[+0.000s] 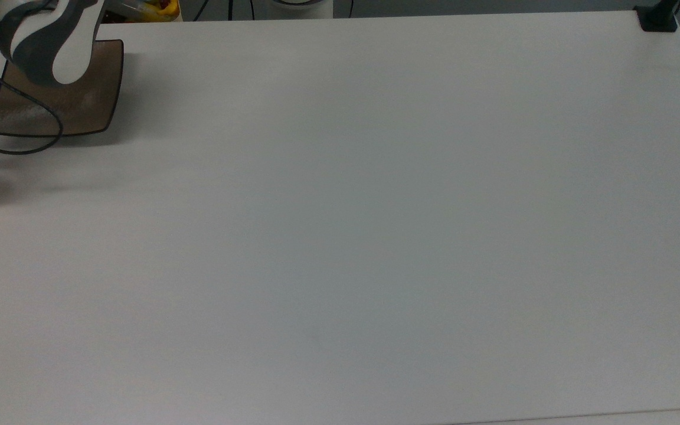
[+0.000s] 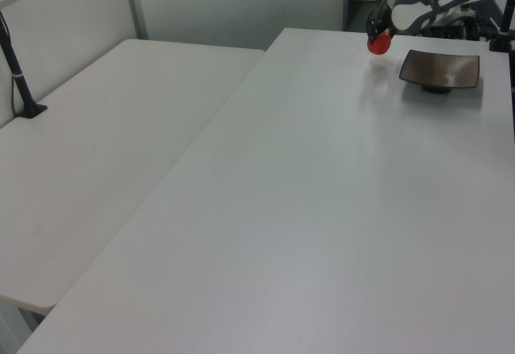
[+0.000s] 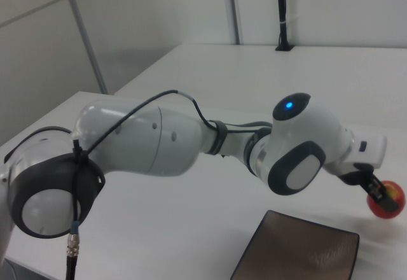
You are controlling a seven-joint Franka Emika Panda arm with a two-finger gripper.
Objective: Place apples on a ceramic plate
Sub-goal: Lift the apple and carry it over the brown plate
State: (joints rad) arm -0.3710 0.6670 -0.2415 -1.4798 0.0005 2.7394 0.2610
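The claw [image 3: 381,198], pinching the apple [image 3: 387,202] above the table [image 2: 322,209], should carry it level over the plate [image 3: 299,251] beside it before lowering.

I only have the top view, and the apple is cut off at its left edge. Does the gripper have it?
Observer: Yes. In the right view the gripper is shut on the apple.
Operator: Is it off the table?
Observer: Yes. In the left view the apple hangs above the table, with its shadow apart below it.
Operator: The arm covers part of the plate for me. Anything on it?
Observer: No. The left view shows the plate whole, with nothing on it.
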